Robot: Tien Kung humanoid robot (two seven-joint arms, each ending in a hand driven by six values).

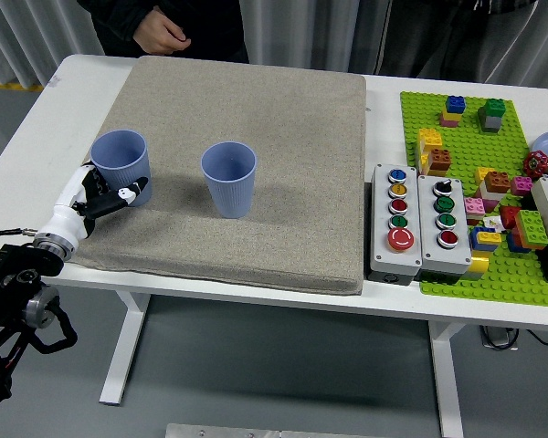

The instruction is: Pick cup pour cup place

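Fingers (119,194) of the left hand (93,201) are wrapped round the base of the left cup (121,166), still standing on the mat (283,164) at about 9 o'clock. So we're at the pick; next up looks like lifting it toward the second cup (229,178), near the middle. Person's hand (162,35) idles at 12.

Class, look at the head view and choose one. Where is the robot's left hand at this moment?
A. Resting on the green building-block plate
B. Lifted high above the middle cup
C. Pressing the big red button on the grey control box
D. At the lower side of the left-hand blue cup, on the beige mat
D. The left robot hand sits against the lower side of the left blue cup, which stands upright on the beige mat.
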